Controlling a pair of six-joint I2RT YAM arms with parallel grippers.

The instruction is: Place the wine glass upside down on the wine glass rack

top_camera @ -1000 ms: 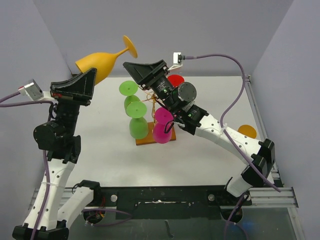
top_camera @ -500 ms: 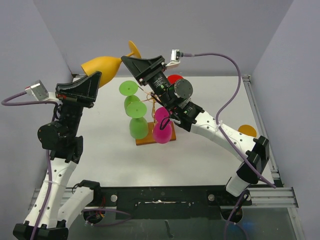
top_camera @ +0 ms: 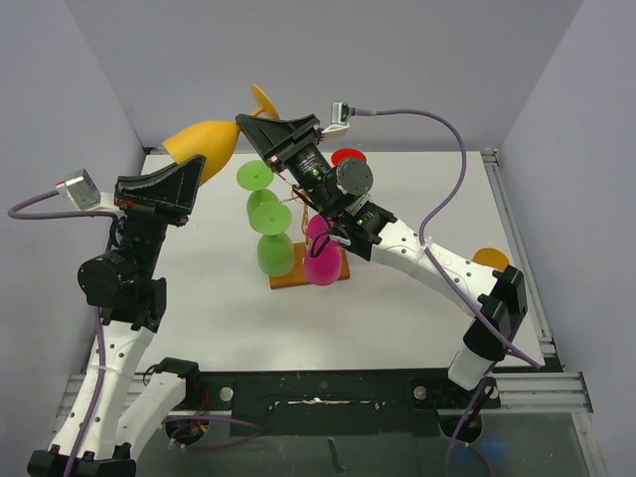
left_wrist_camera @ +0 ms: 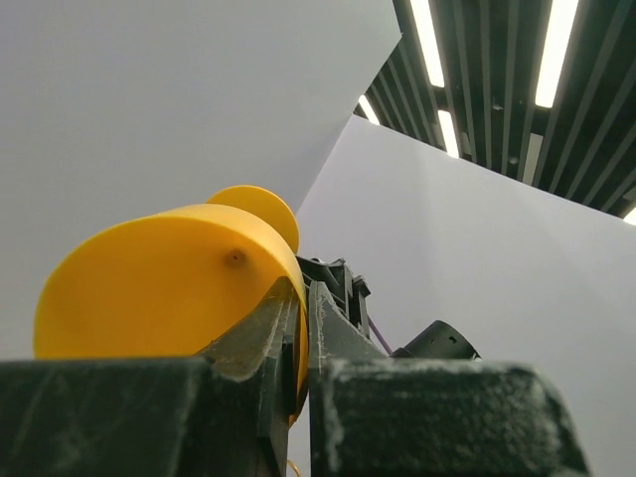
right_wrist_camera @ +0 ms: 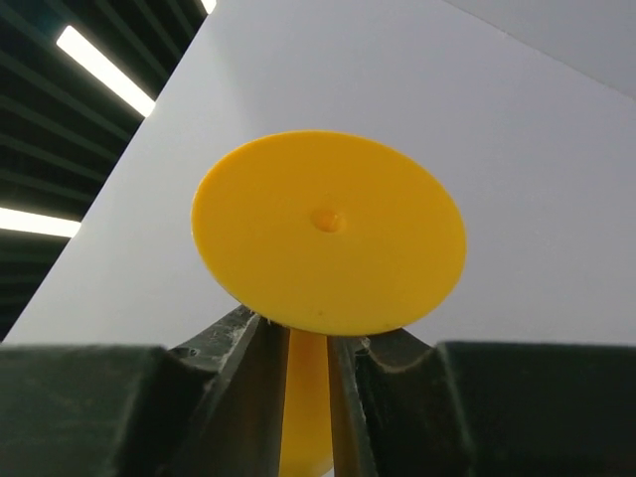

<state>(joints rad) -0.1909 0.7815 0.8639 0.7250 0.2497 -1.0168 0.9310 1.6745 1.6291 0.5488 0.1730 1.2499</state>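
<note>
Aloft, the yellow wine glass [top_camera: 204, 142] lies sideways, up-left of the wine glass rack [top_camera: 290, 281] and clear of it. Left hand [left_wrist_camera: 303, 298] pinched shut on the bowl wall at the rim; right hand [right_wrist_camera: 310, 343] closed on the stem just under the foot, fingers touching both sides. Rack stands mid-surface [top_camera: 427, 199], carrying green glasses [top_camera: 275, 253] and magenta glasses [top_camera: 323, 263].

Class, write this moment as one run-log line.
left tool: shut on wine glass bowl | right tool: shut on stem below foot | status: glass aloft, not yet on wine glass rack
</note>
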